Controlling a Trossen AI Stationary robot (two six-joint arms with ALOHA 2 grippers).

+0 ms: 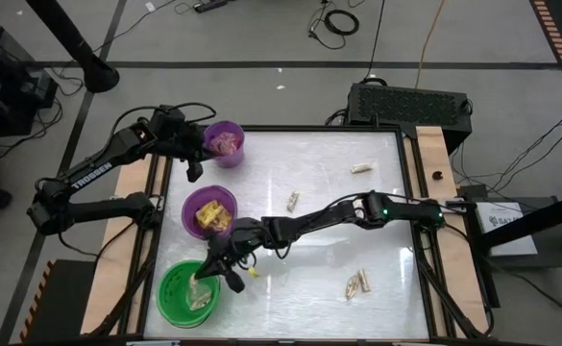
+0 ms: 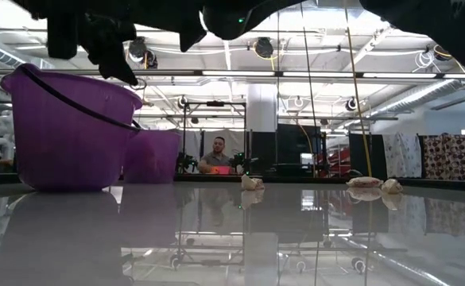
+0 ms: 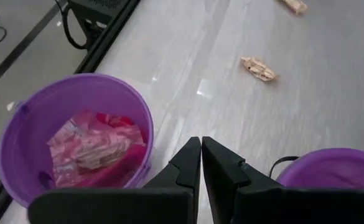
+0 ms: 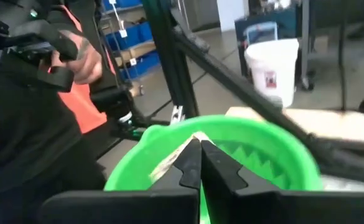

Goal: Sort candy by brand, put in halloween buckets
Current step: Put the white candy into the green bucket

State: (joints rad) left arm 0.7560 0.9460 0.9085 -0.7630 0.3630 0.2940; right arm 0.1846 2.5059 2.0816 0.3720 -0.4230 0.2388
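Note:
Three buckets stand along the table's left side. The small purple bucket (image 1: 225,128) holds pink-red packets (image 3: 88,149). The wider purple bucket (image 1: 190,207) holds yellow packets (image 1: 213,216). The green bucket (image 1: 170,298) holds tan pieces (image 1: 201,298). My left gripper (image 3: 200,146) hovers shut and empty between the two purple buckets. My right gripper (image 1: 213,271) reaches across the table to the green bucket's rim (image 4: 275,149), shut on a pale tan candy (image 4: 166,163). My right gripper pinches the tan candy between its two fingers, at their free ends (image 4: 193,138). The fingers come about level from the table's right. The candy is lifted clear, at the green bucket's rim; the fingers hide which part of it they have.
Loose tan pieces lie on the table at the far right (image 1: 360,168), in the middle (image 1: 292,201) and near the front right (image 1: 357,284). A small yellowish tag is on my right gripper. A person in dark and orange clothing (image 4: 38,106) stands beyond the table.

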